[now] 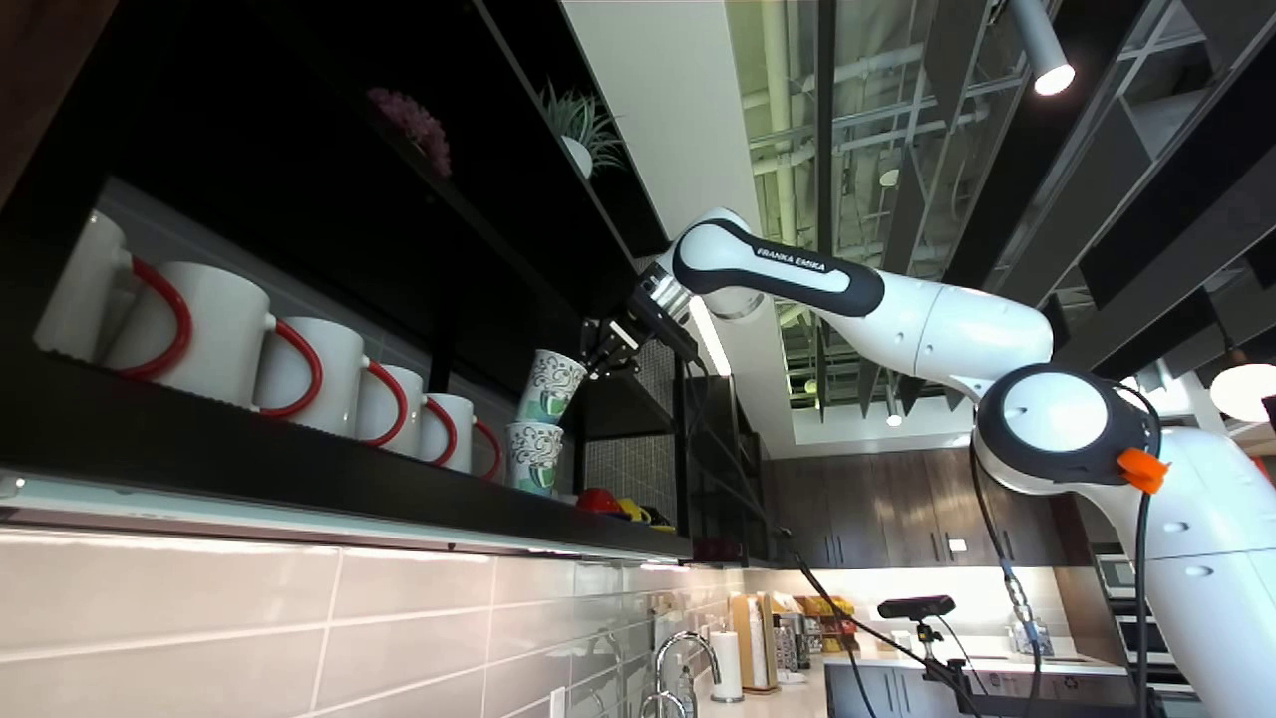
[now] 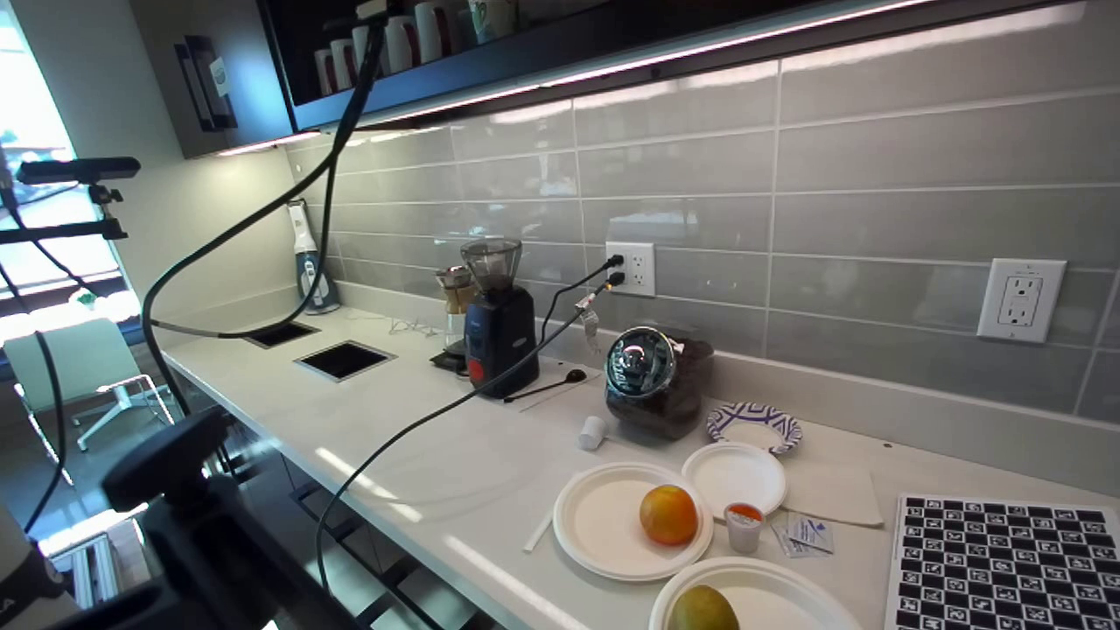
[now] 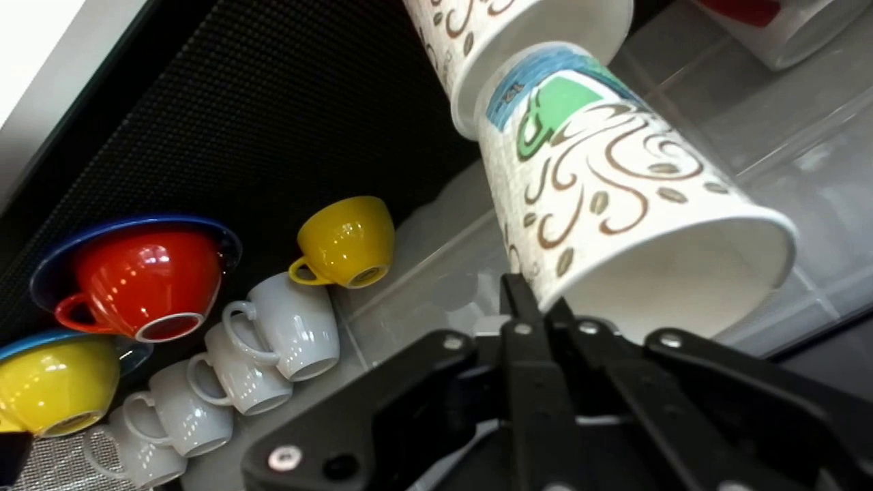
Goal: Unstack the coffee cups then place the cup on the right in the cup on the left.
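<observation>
Two white paper coffee cups with brown swirls and a green-blue band are at the open shelf. The lower cup stands upright on the shelf and also shows in the wrist view. The upper cup is tilted with its base at the lower cup's mouth; I cannot tell whether they touch. In the wrist view nearly all of the upper cup shows, base included. My gripper is shut on its rim, one finger outside the wall and one inside. An exterior view shows part of one patterned cup.
White mugs with red handles line the shelf beside the cups. A red cup, two yellow cups and several white mugs stand on the other side. A black upper shelf hangs above.
</observation>
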{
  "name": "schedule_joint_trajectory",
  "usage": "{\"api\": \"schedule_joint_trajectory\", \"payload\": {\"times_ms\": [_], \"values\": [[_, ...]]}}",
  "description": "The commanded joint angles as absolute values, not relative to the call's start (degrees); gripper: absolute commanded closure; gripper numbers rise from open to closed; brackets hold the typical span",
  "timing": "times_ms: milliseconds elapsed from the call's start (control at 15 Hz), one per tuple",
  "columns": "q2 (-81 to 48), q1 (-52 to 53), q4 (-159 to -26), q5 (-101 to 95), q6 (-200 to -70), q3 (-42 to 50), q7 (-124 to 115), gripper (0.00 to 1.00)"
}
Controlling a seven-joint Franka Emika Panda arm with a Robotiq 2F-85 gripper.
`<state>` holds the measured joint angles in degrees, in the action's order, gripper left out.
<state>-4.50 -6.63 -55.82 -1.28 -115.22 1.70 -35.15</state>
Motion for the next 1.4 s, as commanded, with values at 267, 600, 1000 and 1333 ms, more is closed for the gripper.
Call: {"api": "schedule_joint_trajectory", "payload": {"times_ms": [267, 600, 1000, 1333], "values": [[-4.58, -6.81, -53.67, 0.12, -107.91, 1.61, -32.33, 0.99], [-6.1, -6.55, -52.15, -0.61, -105.38, 1.48, -32.18, 0.79], [-7.64, -6.27, -51.04, -0.93, -106.66, 1.2, -32.64, 0.38], [-6.93, -6.42, -50.89, -0.71, -105.0, 1.21, -32.6, 0.03]]}}
